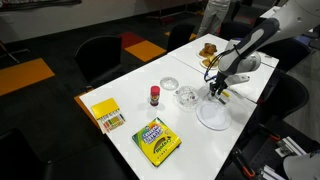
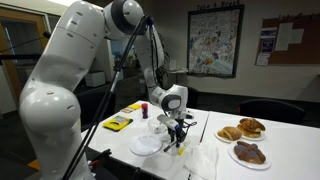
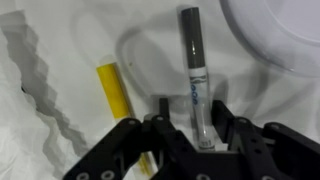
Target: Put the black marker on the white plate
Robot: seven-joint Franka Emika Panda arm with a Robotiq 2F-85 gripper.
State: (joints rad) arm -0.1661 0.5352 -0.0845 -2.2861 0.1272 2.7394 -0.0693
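Note:
The black marker lies on the white table, with a dark cap and a pale barrel, its length running away from the wrist camera. My gripper is low over the table and straddles the marker's near end. The fingers stand on either side with a gap on the left, so it is open. The white plate is close by at the top right of the wrist view. In both exterior views the gripper sits just beside the plate; the marker can be seen under the fingers in the second.
A yellow marker lies left of the black one. On the table are a clear glass bowl, a small white dish, a red-capped bottle, a crayon box, a yellow box and pastry plates.

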